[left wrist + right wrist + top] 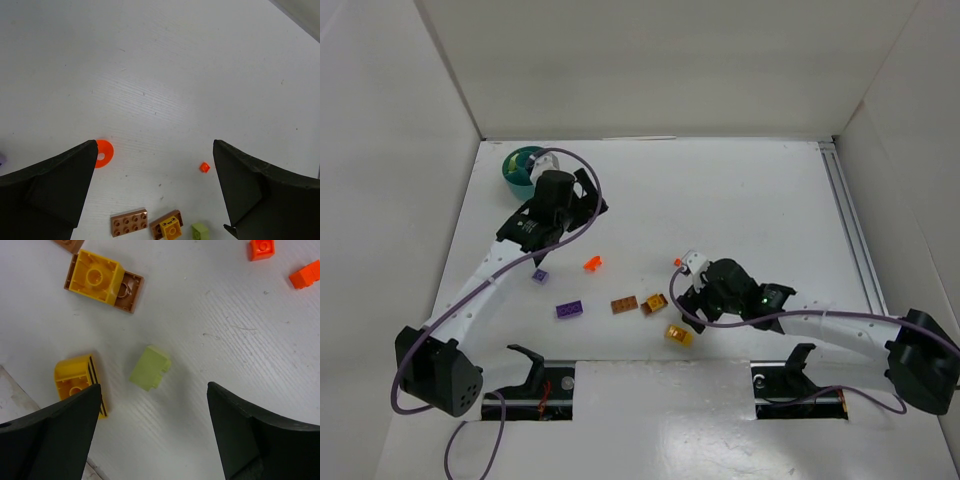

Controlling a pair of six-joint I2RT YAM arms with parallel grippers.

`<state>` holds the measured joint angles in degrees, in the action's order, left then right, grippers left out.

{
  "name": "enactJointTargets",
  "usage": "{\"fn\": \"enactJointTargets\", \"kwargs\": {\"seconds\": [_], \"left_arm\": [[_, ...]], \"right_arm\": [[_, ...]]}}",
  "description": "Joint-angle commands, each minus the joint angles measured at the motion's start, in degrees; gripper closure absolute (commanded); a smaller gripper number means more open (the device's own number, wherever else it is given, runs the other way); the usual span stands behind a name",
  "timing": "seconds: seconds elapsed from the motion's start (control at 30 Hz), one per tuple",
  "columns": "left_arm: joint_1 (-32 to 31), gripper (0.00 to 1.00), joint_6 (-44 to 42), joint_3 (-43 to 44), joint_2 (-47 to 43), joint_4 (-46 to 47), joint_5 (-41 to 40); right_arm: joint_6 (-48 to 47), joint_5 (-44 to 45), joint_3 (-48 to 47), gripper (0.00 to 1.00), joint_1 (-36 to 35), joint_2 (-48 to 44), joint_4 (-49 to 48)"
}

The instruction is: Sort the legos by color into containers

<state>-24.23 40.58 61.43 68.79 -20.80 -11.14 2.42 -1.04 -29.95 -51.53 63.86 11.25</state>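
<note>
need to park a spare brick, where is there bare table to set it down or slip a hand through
The widest bare stretch of table is the far half, between the teal tub and the right rail. The near middle is crowded: purple brick, brown brick, yellow brick and the green brick under the open right tool.

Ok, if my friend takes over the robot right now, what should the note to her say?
Left gripper: open, empty, beside the round teal plastic tub.
Right gripper: open, empty, above the pale green plastic brick.
On the white table: purple brick, small lavender brick, flat brown brick, yellow-on-brown pair, yellow brick, red-orange piece.
Done: cannot tell; the left arm hides most of the tub.
Left: sort these bricks by colour.
</note>
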Motion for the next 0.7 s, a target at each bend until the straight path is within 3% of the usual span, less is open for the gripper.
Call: {"fn": "enactJointTargets", "kwargs": {"seconds": [0.0, 0.1, 0.2, 0.33, 0.43, 0.67], "left_arm": [[0.06, 0.00, 0.47, -0.08, -2.26, 0.14, -0.99], [0.06, 0.00, 0.47, -0.08, -2.79, -0.91, -0.99], [0.06, 0.00, 0.47, -0.60, -3.93, -0.91, -1.52], [0.06, 0.00, -0.15, -0.61, -4.46, -2.05, -1.52], [0.06, 0.00, -0.15, -1.66, -5.51, -1.53, -0.03], [0.06, 0.00, -4.36, -5.17, -7.18, 1.98, 8.14]], "right_arm": [[0.40, -2.29, -0.02, 0.10, -0.94, -0.23, -5.26], [1.28, -1.17, -0.02, 0.22, -1.56, 2.41, -5.80], [2.86, 0.34, -0.02, 0.44, -1.56, 4.78, -5.80], [2.86, 0.34, -0.54, 0.49, -1.56, 7.07, -5.80], [2.86, 0.34, -0.54, 0.66, -1.56, 7.95, -5.80], [-3.11, 0.34, 0.51, 0.87, -1.56, 3.47, -8.52]]}}
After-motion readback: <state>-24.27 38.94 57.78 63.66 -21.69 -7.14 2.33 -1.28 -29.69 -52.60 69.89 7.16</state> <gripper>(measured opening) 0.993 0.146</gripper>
